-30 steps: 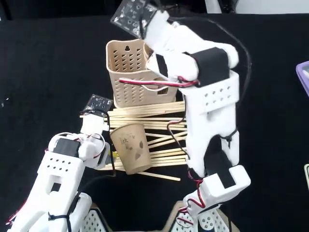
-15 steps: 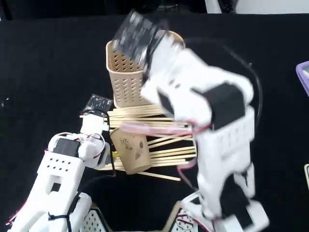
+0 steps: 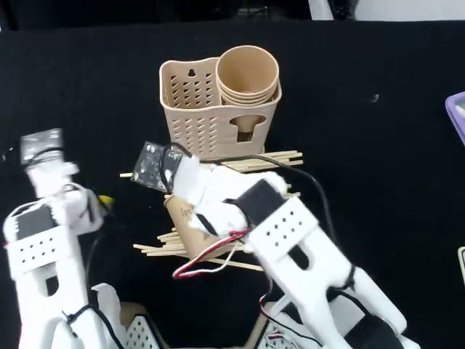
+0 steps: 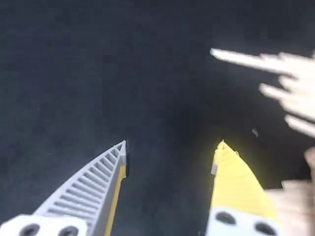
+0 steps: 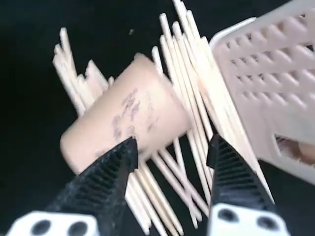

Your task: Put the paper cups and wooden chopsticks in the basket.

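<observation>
A tan perforated basket (image 3: 196, 120) stands at the back with stacked paper cups (image 3: 248, 73) in its right side. Another paper cup (image 5: 129, 118) lies on its side on the scattered wooden chopsticks (image 3: 263, 161) in front of the basket (image 5: 275, 93). My right gripper (image 5: 173, 142) hangs open just above this lying cup (image 3: 187, 231), its jaws spread narrower than the cup's side. My right arm (image 3: 218, 193) covers most of that cup from above. My left gripper (image 4: 172, 147) is open over bare black cloth at the left, with chopstick tips (image 4: 275, 64) beyond it.
The black table (image 3: 378, 167) has free room to the right and at the far left. A purple object (image 3: 458, 116) pokes in at the right edge. My left arm (image 3: 43, 218) stands at the left, apart from the chopstick pile.
My right arm has swung from over the basket down to the lying cup, and the stacked cups now show in the basket. My left arm has drawn back leftwards from the cup.
</observation>
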Motion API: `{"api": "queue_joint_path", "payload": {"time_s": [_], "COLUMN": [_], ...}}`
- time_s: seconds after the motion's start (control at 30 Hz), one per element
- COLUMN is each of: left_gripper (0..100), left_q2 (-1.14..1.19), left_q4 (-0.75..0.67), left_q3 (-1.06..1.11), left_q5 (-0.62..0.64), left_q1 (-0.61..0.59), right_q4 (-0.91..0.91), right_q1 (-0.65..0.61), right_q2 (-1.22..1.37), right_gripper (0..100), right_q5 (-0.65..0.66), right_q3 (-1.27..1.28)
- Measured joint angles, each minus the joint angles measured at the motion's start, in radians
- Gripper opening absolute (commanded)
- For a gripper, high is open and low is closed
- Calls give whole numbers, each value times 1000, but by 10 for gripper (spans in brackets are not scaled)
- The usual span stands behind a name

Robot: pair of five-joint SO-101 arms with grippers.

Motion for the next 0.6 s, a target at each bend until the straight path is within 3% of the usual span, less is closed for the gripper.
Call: {"api": "queue_joint_path", "payload": {"time_s": [0.13,0.27,0.47,0.6], "left_gripper": [277,278,278,278], "left_q2": [0,0,0,0], "left_q4": [-46,-49,-49,-49], "left_q3": [-2,-2,-2,-2], "left_q5": [52,72,75,75], "left_q1": [-123,-141,-144,-146], "right_q4": [-143,-218,-221,-101], "right_q1": [-2,-3,-43,-106], "right_q2": [95,218,284,290], "right_gripper": [237,237,237,236], "right_q5": [-80,-98,-107,-6], "right_q3": [3,3,-6,-5]}}
